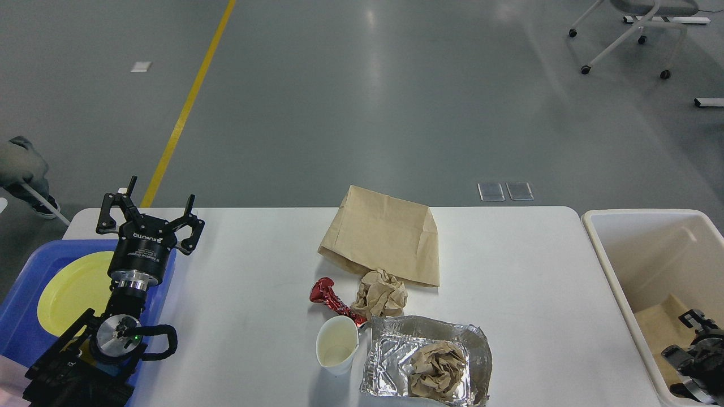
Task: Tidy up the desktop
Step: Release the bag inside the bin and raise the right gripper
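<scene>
Holding crumpled paper (435,373): foil tray (481,345); yellow plate (68,288): blue tray (22,282).

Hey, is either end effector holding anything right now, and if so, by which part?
The left end effector is open and empty above the blue tray. The right end effector, low in the cream bin by a brown paper bag, is too dark to tell.

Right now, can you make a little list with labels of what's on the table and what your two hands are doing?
desktop: white, still messy
paper bag: lying flat
paper ball: beside red wrapper
cup: upright, left of foil tray
foil tray: holds another crumpled paper
left gripper: open, empty, above blue tray
right gripper: inside cream bin, state unclear
</scene>
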Robot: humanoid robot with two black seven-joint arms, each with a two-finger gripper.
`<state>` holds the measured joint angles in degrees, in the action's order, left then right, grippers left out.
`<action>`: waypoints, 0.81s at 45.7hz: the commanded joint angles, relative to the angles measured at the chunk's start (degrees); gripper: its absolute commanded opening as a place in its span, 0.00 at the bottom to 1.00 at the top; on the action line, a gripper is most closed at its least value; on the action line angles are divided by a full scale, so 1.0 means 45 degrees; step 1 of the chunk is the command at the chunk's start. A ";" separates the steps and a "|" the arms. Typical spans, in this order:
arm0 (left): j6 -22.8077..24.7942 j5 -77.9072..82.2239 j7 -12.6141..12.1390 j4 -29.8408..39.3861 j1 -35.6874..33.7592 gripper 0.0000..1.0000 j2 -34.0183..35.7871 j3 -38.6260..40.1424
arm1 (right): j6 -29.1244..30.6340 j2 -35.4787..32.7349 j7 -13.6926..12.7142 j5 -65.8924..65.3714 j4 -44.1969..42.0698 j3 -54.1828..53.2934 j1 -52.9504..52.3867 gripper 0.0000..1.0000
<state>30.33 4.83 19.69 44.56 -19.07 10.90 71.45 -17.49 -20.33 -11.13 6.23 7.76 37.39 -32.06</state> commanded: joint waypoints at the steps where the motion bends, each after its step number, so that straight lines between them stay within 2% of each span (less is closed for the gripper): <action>1: -0.0001 0.0000 0.0000 0.0000 0.0000 0.99 0.0000 0.0000 | 0.0098 -0.0071 0.0032 -0.0269 0.0072 0.0051 -0.0142 1.00; 9: -0.0001 0.0000 0.0000 0.0000 0.0000 0.99 0.0000 0.0000 | 0.0410 -0.0247 0.0052 -0.1208 0.0306 -0.0007 -0.0785 1.00; 14: -0.0001 0.0000 0.0000 0.0000 0.0000 0.99 0.0000 0.0000 | 0.1366 -0.0462 0.0032 -0.1812 0.1106 0.0090 -0.1858 1.00; 26: -0.0001 0.0000 0.0000 0.0000 0.0000 0.99 0.0000 0.0000 | 0.5389 -0.2316 -0.0026 -0.5112 0.3410 0.0051 -0.5353 1.00; 30: -0.0001 0.0000 0.0000 0.0000 0.0000 0.99 0.0000 0.0000 | 0.6366 -0.3000 -0.0046 -0.6069 0.4951 0.0090 -0.7012 1.00; 31: -0.0001 0.0000 0.0000 0.0000 0.0000 0.99 0.0000 0.0000 | 0.7006 -0.3427 -0.0046 -0.6516 0.5806 0.0110 -0.8080 1.00; 37: -0.0001 0.0000 0.0000 0.0000 0.0000 0.99 0.0000 0.0000 | 0.9392 -0.3744 -0.0046 -0.7146 0.7180 0.1064 -1.0606 1.00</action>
<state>30.32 4.83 19.69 44.56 -19.07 10.90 71.45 16.05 -36.08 -11.33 -23.57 34.67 38.47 -70.44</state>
